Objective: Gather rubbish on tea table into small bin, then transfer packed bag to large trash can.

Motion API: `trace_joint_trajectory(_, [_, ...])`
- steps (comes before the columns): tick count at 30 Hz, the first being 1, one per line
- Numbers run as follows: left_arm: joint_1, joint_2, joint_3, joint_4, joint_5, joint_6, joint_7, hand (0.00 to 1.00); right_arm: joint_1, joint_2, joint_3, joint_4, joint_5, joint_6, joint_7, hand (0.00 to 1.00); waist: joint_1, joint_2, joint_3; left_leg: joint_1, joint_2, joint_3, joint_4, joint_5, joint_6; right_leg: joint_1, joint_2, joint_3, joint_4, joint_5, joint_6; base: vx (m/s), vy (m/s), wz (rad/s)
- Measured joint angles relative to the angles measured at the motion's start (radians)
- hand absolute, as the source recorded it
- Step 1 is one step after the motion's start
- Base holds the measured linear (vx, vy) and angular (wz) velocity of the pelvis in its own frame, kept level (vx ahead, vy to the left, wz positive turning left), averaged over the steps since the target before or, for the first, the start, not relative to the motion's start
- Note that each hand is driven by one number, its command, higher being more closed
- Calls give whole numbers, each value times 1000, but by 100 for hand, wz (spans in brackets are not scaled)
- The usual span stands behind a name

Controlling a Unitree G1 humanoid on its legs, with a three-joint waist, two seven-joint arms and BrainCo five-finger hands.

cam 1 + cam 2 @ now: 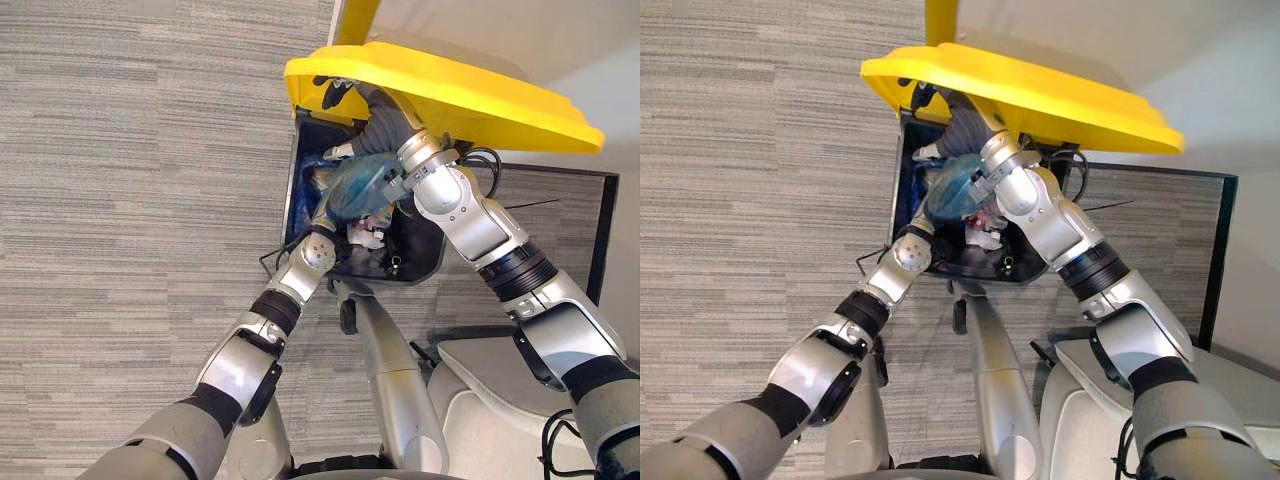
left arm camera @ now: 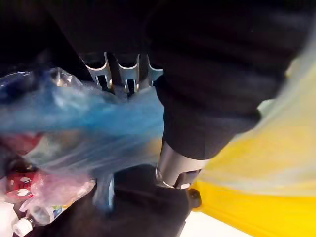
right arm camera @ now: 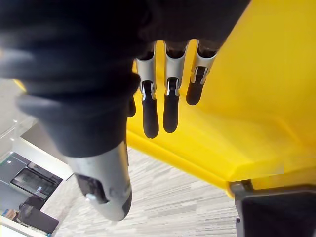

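A: Where do we have the bag [image 1: 355,185]?
B: In the can [image 1: 425,262] mouth, our left hand [image 2: 123,80] clenched on it. Right hand [image 3: 165,106] flat-fingered under the lid [image 1: 450,95], propping it up.

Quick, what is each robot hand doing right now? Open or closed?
Left hand: closed, fingers curled into the blue bag.
Right hand: open, straight fingers pushing up the yellow lid.

lid [image 1: 450,95] raised over can [image 1: 303,200] | bag [image 1: 355,185] in can mouth — rubbish [image 1: 368,238] beneath
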Motion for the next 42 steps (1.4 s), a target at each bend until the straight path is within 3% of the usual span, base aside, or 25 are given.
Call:
trace_joint_trajectory(8, [29, -21, -5, 0, 3, -6, -22, 0, 13, -11, 1, 1, -63, 0, 5, 0, -9, 1, -3, 16, 23, 51, 30, -13, -4, 26, -23, 5, 15, -1, -1, 6, 41, 4])
trace_joint_trajectory(15, [106, -21, -67, -66, -9, -12, -35, 0, 166, -46, -20, -49, -113, 2, 28, 0, 3, 0, -8, 107, 8, 55, -29, 15, -7, 106, -50, 0, 15, -14, -4, 34, 47, 11])
trace_joint_trajectory(19, [204, 7, -95, -166, -68, -46, -41, 0, 346, -46, -70, -117, -115, 0, 33, 0, 5, 0, -91, 147, -7, 52, -122, 57, -6, 115, -64, -6, 14, -35, 5, 90, -6, 16])
trace_joint_trajectory(21, [263, 33, -94, -215, -96, -51, -42, 0, 423, -46, -114, -117, -114, 1, 46, 0, 6, 2, -98, 199, -9, 39, -176, 80, -13, 153, -67, -18, 15, -47, 2, 99, -31, 23])
trace_joint_trajectory(26, [470, 131, -80, -346, -181, -86, -88, 0, 630, -56, -227, -73, -112, -2, 72, 0, 20, 15, -179, 259, -12, 3, -263, 119, -22, 207, -73, -49, 9, -70, 17, 28, -24, 21])
trace_joint_trajectory(30, [605, 186, -31, -407, -222, -99, -126, 0, 761, -61, -317, -25, -113, -1, 98, 0, 20, 47, -211, 284, -12, -48, -271, 130, -23, 264, -91, -88, 5, -80, 28, -21, 12, 34])
trace_joint_trajectory(36, [824, 241, 152, -430, -315, -113, -177, 0, 891, -12, -371, 53, -124, -3, 125, 0, 30, 74, -274, 328, -18, -79, -306, 145, -14, 305, -104, -107, 16, -97, 52, -29, -10, 16])
trace_joint_trajectory(42, [896, 235, 313, -235, -330, -100, -196, 0, 906, 71, -425, 130, -132, -1, 139, 0, 32, 80, -326, 413, -19, -85, -360, 147, -14, 334, -98, -98, 56, -144, 67, -7, -36, -5])
